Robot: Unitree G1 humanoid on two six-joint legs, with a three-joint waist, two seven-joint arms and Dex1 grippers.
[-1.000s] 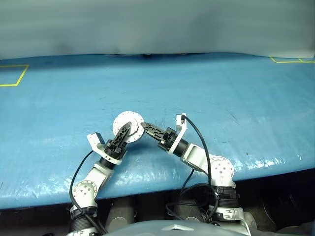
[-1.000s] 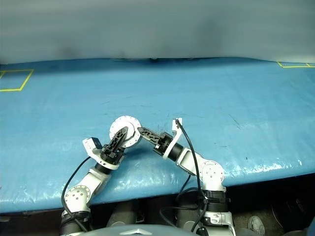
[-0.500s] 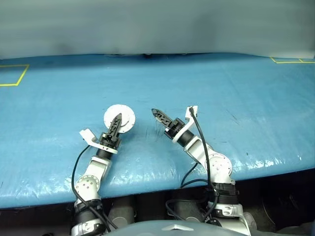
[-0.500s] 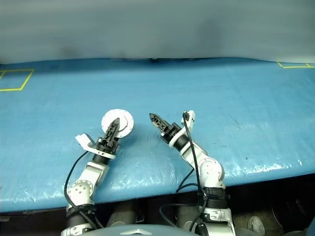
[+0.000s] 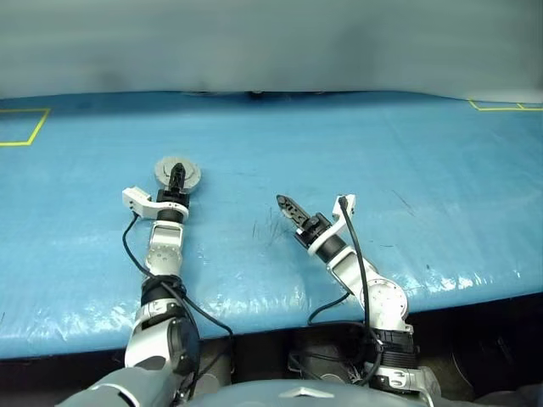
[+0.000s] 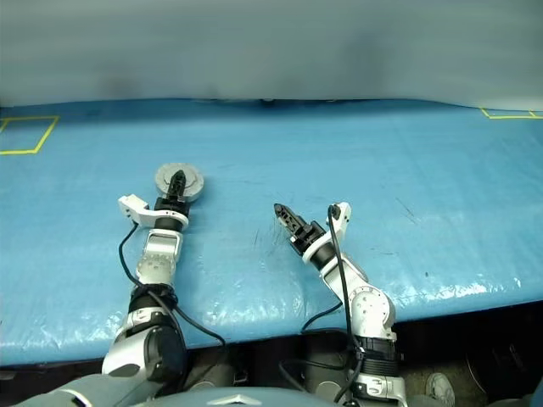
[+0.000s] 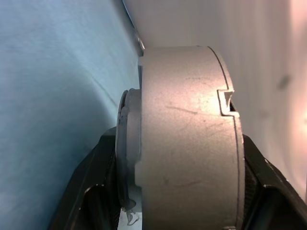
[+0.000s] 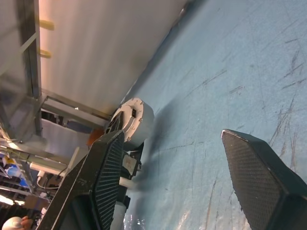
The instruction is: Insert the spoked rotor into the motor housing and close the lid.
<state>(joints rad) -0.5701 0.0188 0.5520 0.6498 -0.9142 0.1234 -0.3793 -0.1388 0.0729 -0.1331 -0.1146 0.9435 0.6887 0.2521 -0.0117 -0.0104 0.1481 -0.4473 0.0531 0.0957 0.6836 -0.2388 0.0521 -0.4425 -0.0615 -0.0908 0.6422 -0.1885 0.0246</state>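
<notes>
Out on the left of the blue table: motor housing, lid on, contents hidden, clamped across its flat faces by the left gripper. Further right, well apart: right gripper, fingers spread wide, holding nothing.

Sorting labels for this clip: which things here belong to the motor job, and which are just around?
Job:
- motor housing, lid on, clamped in the left gripper
- right gripper, open, holding nothing

Around:
- blue table cover
- yellow tape marks
</notes>
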